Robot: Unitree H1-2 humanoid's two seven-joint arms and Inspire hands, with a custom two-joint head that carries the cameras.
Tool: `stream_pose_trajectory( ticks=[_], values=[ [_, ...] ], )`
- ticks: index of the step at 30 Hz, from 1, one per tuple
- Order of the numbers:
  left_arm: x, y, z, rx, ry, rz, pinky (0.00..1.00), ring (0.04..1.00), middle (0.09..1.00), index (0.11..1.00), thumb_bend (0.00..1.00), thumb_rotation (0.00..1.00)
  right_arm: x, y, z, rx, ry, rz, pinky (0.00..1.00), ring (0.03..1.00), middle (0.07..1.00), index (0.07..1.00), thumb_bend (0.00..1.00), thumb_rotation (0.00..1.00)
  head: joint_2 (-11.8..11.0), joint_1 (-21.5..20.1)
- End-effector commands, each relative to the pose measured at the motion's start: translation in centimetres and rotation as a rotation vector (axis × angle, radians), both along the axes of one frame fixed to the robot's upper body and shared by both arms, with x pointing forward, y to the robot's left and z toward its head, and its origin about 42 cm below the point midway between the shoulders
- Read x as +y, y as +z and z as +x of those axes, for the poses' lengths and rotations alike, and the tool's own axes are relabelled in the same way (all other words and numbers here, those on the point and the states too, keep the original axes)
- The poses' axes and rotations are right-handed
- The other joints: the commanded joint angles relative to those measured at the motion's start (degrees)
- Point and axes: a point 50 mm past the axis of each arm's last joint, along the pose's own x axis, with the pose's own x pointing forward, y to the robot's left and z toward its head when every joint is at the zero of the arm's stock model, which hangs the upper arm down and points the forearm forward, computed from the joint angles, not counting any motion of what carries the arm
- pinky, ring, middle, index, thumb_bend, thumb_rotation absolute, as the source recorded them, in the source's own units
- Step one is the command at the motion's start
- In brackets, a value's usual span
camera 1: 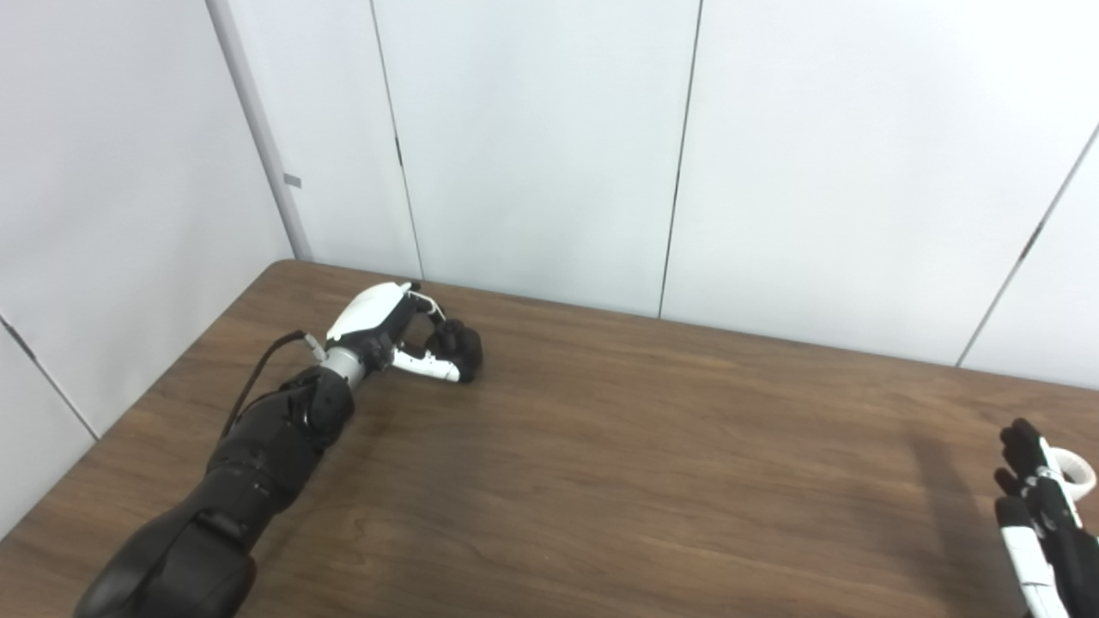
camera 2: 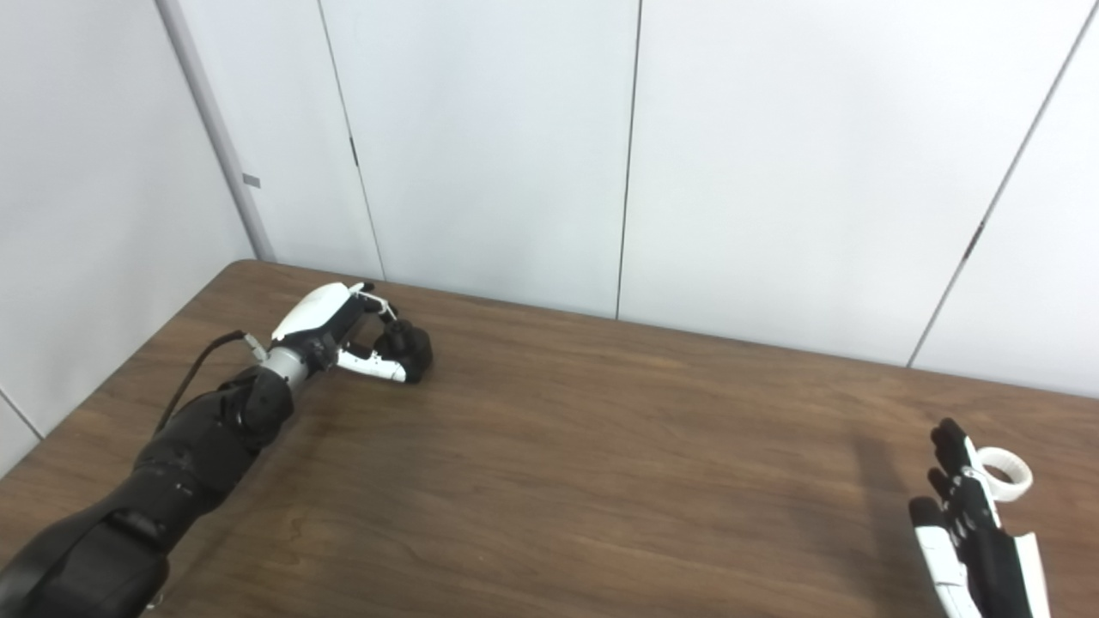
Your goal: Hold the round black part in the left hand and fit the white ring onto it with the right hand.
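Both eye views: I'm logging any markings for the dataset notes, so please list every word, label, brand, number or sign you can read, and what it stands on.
None can be read in either view.
Small grey tag on the wall strip: too small to tell whether it bears text.
Round black part in the left hand, white ring by the right hand, table: no markings visible.

Round part [camera 2: 410, 346] far left on table [camera 2: 601, 446], at left hand [camera 2: 343, 339]; ring [camera 2: 1004, 475] far right, beside right hand [camera 2: 970, 515].
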Motion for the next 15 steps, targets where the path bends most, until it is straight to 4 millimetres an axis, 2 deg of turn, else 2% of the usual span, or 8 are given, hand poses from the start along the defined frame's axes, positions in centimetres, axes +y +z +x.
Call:
stream_pose_trajectory(
  ticks=[1,10,15],
  values=[
    [0.58,4.25,1.69,-0.121,-0.018,0.02,1.0,0.996,0.785,0.482,0.52,0.05,0.66,-2.54,-1.74,0.071,-0.034,0.043,0.96,0.973,0.952,0.939,0.53,0.85,-0.1,0.0],
    [0.55,4.82,1.81,-0.123,-0.054,0.029,1.0,0.989,0.776,0.482,0.52,0.05,0.75,-2.03,-1.5,0.053,-0.038,0.055,0.98,0.981,0.956,0.943,0.56,0.86,0.5,-0.2],
    [0.1,5.01,1.64,-0.124,-0.089,0.047,1.0,0.989,0.776,0.482,0.52,0.06,1.0,-1.59,-1.47,0.047,-0.029,0.072,0.98,0.982,0.957,0.943,0.52,0.85,1.2,-0.8]
  ],
)
